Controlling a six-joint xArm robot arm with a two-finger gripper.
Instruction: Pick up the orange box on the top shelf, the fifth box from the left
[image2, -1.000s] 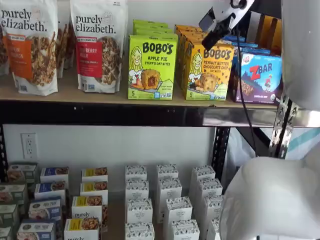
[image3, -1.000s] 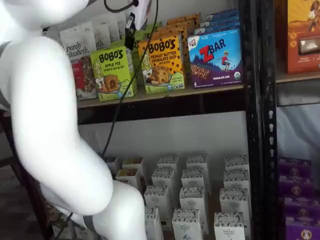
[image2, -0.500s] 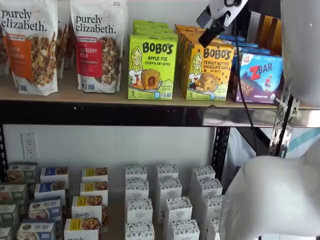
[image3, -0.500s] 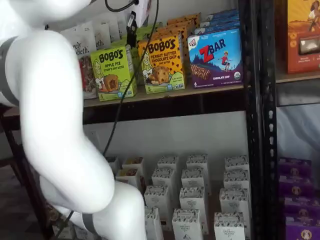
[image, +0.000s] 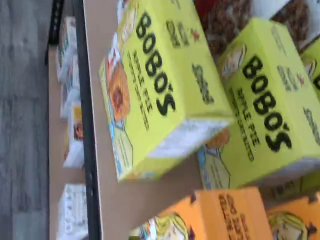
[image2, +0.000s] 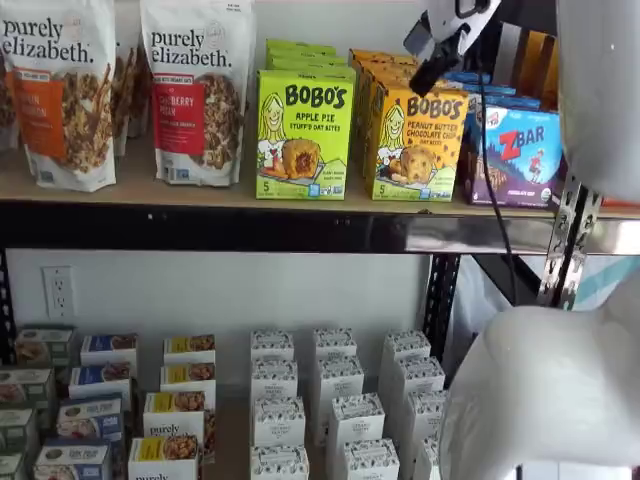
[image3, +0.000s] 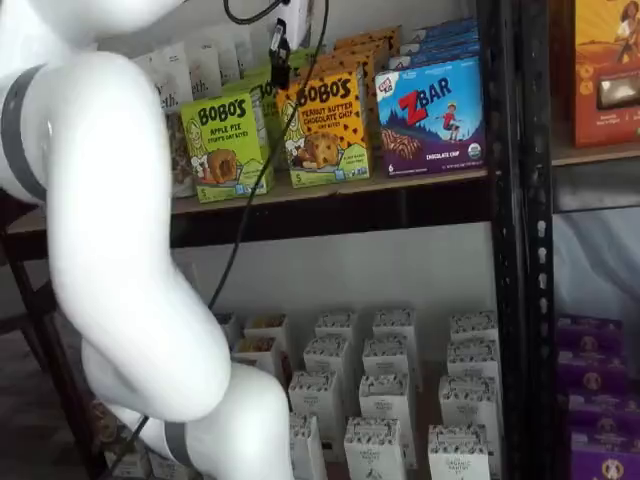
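The orange box (image2: 418, 145) stands upright on the top shelf (image2: 200, 190), at the front of a row of like cartons, between the lime-green Bobo's box (image2: 304, 133) and the blue ZBar box (image2: 518, 155). It shows in both shelf views (image3: 325, 130) and partly in the wrist view (image: 225, 215). My gripper (image2: 437, 62) hangs above and in front of the orange box's upper edge, also seen in a shelf view (image3: 281, 58). Its black fingers show side-on, so no gap can be read. It holds nothing.
Purely Elizabeth bags (image2: 195, 90) stand at the left of the top shelf. Black uprights (image3: 510, 200) frame the right side. Small white boxes (image2: 335, 400) fill the lower level. My white arm (image3: 110, 250) fills the foreground. The wrist view shows two lime-green boxes (image: 160, 85).
The gripper has shifted a little sideways, from over the green box's edge toward the orange box, staying at about the same height. The boxes have not moved.
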